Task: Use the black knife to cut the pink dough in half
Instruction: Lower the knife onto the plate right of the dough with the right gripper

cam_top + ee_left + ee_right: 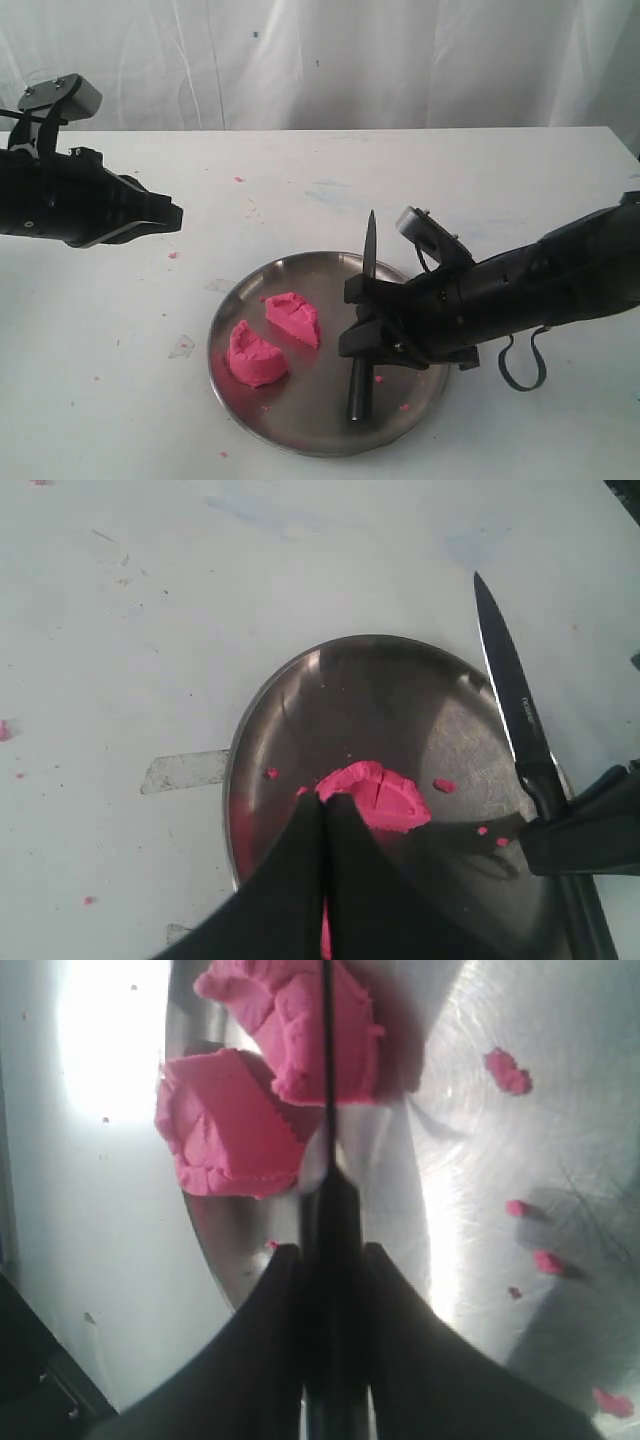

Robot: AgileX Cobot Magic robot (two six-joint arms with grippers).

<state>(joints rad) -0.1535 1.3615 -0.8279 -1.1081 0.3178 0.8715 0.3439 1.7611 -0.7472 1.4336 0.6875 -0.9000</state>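
The pink dough lies as two half-lumps on the left part of the steel plate (325, 425): one half (256, 355) nearer the front, the other half (293, 317) just behind it. In the right wrist view both halves (228, 1140) (300, 1030) show cut faces. My right gripper (365, 328) is shut on the black knife (369, 255) at its handle. The blade points past the plate's far rim, to the right of the dough. From the right wrist the blade (327, 1070) shows edge-on in front of my right gripper (333, 1252). My left gripper (168, 215) hangs shut and empty, up and left of the plate. My left gripper (325, 810) partly hides the dough (385, 798).
Small pink crumbs (404, 407) dot the plate, and a few more (172, 255) lie on the white table. A clear tape patch (185, 770) sticks to the table left of the plate. A white curtain (330, 60) closes off the back.
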